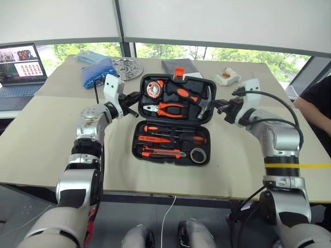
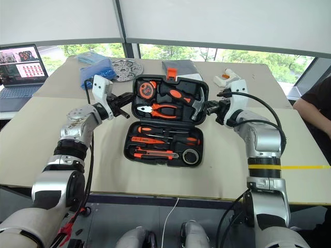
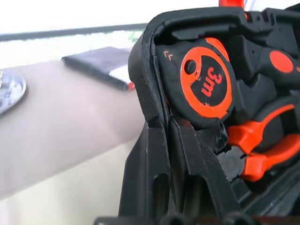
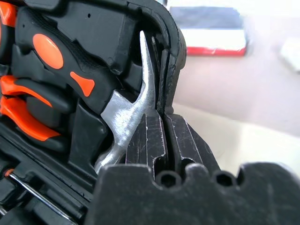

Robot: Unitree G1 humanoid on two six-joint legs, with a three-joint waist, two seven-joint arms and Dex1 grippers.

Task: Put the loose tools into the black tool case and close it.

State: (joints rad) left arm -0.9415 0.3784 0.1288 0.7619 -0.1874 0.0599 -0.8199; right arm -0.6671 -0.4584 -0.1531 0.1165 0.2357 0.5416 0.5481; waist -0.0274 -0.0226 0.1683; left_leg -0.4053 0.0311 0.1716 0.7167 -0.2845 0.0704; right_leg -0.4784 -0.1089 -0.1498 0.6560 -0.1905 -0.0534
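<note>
The black tool case lies open in the middle of the table, its lid raised off the table and tilted toward me. Two black-and-orange screwdrivers, a slim orange-red one, the utility knife and the grey tape roll lie in the lower half. My left gripper is shut on the lid's left edge. My right gripper is shut on the lid's right edge, beside the hammer head.
Pliers and a tape measure sit in the lid. Behind the case lie a dark grey book, a metal disc, a blue bag and a white object. A laptop stands far left; a person sits at the right.
</note>
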